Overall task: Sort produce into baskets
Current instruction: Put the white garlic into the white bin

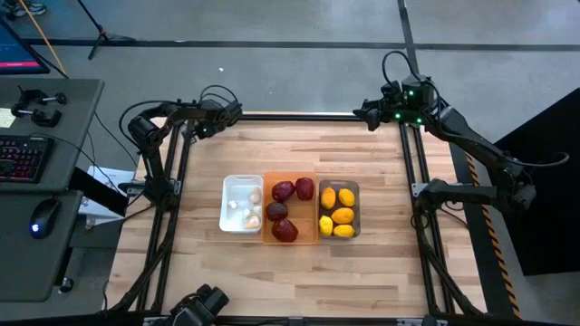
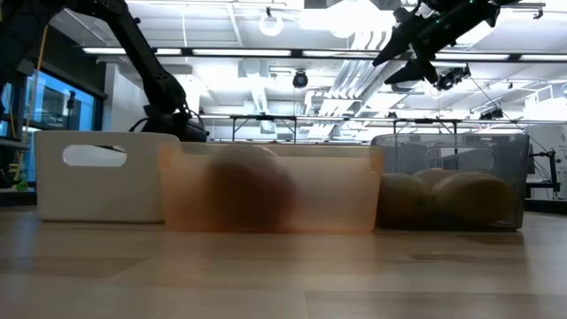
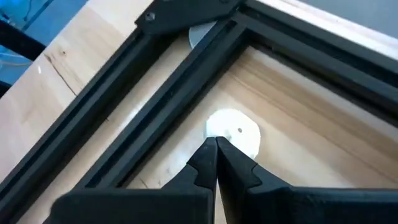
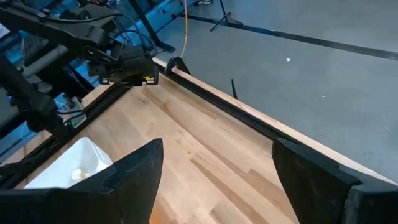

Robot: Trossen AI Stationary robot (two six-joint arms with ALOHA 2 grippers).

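A: We start at the left gripper [image 3: 216,144]. Its 2 fingers are pressed together, holding nothing, above a white disc [image 3: 233,130] on the table [image 1: 299,149], in the far left corner where 2 black frame rails [image 3: 155,118] meet.

B: And we see the right gripper [image 4: 214,168] with its fingers spread wide apart, also empty, raised over the far right corner of the table. In the low view it hangs high, up against the ceiling lights.

A: Between them we have the 3 baskets in a row near the table's middle, touching side by side. The white basket [image 1: 228,195] holds whitish bulbs [image 1: 251,217], the orange basket [image 1: 269,237] holds 4 dark red pieces [image 1: 285,230], and the grey basket [image 1: 354,188] holds 5 lemons [image 1: 343,215].

B: We see no produce lying loose on the wood. Both arms are folded back toward the far edge, well apart from the baskets.

A: Bare wood lies open all around the baskets. Left of the table stands a desk with a keyboard [image 1: 20,158] and a mouse [image 1: 43,218].
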